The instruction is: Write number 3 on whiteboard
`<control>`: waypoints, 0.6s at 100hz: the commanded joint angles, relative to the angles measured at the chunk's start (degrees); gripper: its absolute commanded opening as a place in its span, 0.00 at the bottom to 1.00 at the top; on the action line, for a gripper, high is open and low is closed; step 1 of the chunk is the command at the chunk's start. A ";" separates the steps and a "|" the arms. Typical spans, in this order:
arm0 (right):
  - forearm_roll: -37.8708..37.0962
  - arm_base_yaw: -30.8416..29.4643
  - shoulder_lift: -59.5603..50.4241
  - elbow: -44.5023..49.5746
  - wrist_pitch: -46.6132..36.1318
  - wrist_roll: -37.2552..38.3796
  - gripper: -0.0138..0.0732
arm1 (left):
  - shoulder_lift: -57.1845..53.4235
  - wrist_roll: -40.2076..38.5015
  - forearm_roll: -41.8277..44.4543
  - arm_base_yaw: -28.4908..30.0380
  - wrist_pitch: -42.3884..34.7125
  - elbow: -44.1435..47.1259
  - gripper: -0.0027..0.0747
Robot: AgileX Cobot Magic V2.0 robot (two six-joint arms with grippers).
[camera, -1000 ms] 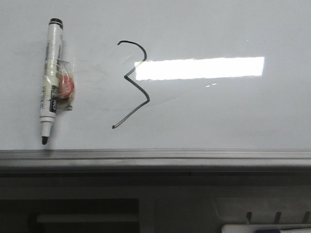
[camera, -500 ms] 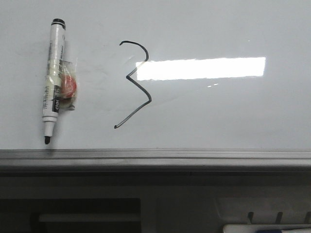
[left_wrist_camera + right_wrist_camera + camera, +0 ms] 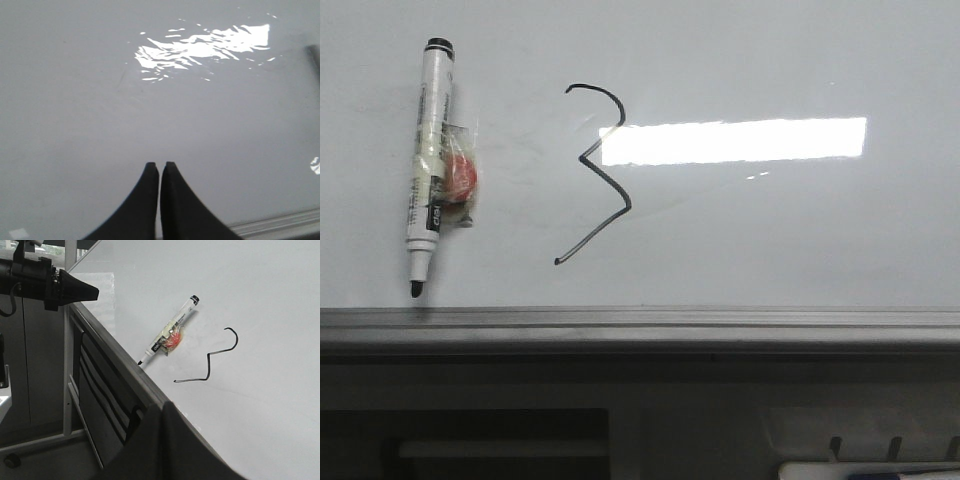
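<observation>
Now: number 3 (image 3: pixel 592 175) sitting drawn on whiteboard (image 3: pixel 770 240).
Marker (image 3: pixel 430 165) lying uncapped just left of it; my left gripper (image 3: pixel 159 167) and right gripper (image 3: pixel 162 407) both hanging closed, gripping nothing.

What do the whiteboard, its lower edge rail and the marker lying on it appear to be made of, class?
The whiteboard: a smooth glossy coated panel, judging by the sharp rectangular glare.
Edge rail: probably brushed grey metal, with ridged lengthwise lines and a dull sheen.
Marker: likely white plastic barrel with printed label; tip probably felt.
</observation>
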 commanded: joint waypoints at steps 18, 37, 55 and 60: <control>-0.30 -0.35 0.44 -1.36 -5.02 0.04 0.09 | -4.53 -0.35 -0.61 5.22 -4.36 2.21 0.01; -0.30 -0.35 0.44 -1.36 -5.02 0.04 0.09 | -4.53 -0.35 -0.61 5.51 -2.15 2.21 0.01; -0.30 -0.35 0.44 -1.36 -5.02 0.04 0.09 | -4.53 -0.35 -0.61 5.51 7.34 2.21 0.01; -0.30 -0.35 0.44 -1.36 -5.02 0.04 0.09 | -4.53 -0.35 -0.61 5.51 7.20 2.34 0.01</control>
